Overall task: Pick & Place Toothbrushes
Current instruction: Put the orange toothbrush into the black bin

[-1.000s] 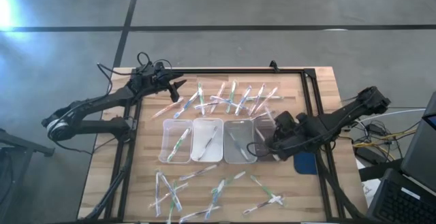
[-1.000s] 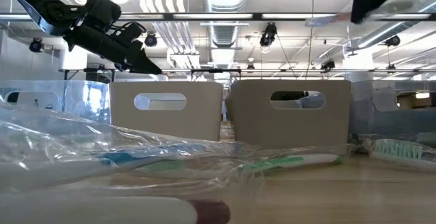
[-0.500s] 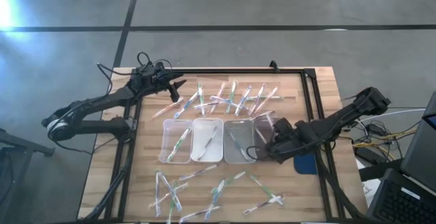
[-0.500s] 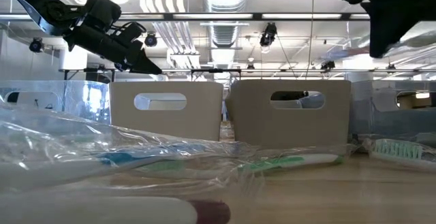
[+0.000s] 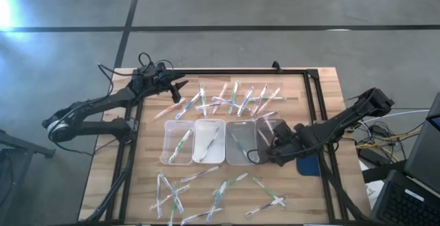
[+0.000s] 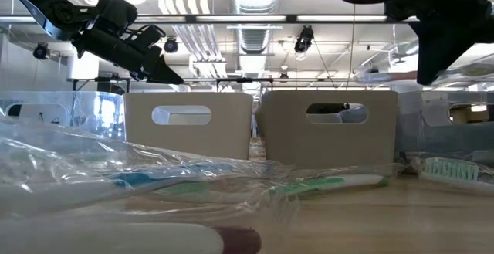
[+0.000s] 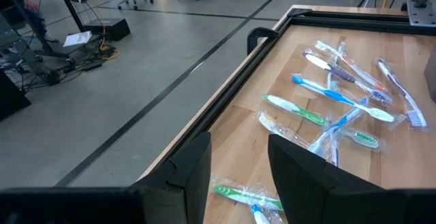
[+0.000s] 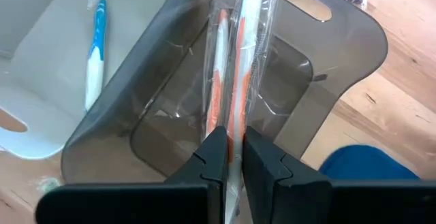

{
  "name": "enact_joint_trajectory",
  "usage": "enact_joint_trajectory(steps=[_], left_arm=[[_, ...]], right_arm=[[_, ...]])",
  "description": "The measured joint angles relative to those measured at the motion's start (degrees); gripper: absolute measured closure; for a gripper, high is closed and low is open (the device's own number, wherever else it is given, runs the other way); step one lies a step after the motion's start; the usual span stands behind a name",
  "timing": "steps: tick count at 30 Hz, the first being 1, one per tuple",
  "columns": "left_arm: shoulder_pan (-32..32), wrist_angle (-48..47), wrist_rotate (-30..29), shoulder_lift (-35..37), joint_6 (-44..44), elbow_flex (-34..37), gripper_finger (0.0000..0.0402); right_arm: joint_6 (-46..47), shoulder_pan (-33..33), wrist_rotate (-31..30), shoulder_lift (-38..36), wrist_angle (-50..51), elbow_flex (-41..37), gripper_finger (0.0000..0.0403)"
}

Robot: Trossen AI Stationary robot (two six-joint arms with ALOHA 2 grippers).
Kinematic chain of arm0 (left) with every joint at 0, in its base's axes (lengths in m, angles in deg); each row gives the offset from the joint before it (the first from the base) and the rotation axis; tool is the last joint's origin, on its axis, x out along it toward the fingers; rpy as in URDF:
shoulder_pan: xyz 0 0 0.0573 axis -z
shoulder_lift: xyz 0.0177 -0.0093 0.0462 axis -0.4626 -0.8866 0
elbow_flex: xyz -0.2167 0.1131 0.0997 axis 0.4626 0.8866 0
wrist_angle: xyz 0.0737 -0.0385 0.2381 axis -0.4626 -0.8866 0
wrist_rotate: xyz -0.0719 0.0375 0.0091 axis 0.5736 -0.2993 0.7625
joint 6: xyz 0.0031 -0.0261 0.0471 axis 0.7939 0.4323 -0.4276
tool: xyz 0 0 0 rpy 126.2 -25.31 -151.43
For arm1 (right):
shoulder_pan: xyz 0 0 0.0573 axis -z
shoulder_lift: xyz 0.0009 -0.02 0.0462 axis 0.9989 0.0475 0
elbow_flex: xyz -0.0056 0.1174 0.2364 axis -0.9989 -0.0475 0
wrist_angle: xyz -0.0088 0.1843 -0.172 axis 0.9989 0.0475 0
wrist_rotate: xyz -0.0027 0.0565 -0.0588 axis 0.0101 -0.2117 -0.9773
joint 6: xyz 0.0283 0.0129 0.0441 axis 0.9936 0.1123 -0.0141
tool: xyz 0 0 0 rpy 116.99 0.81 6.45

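Gripping a wrapped orange toothbrush [image 8: 235, 60] in the right claw [image 8: 235, 157] over the dark tray [image 8: 340, 40] at 3 o'clock; light, slippery wrapper, pinch mid-handle. Left claw [image 7: 238, 159] open, idle.

Even, bright overhead lighting. Glare patch on the grey concrete floor [image 5: 10, 6]. Foreground clear crinkled plastic wrapping [image 6: 116, 173] out of focus in low view.
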Motion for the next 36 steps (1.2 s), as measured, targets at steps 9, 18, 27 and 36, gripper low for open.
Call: enact_joint_trajectory(steps=[9,18,27,36], left_arm=[[0.0,0.0,0.0,0.0,0.0,0.0,0.0250],[0.0,0.0,0.0,0.0,0.0,0.0,0.0250],[0.0,0.0,0.0,0.0,0.0,0.0,0.0250],[0.0,0.0,0.0,0.0,0.0,0.0,0.0250]], right_arm=[[-4.0,0.3,-0.5,1.3,-0.6,-0.3,0.0380],[-8.1,1.3,-0.4,4.0,-2.3,-0.3,0.0380],[-9.2,1.5,0.0,5.0,-3.0,-0.4,0.0380],[-9.4,1.7,0.2,5.1,-4.1,-0.7,0.0381]])
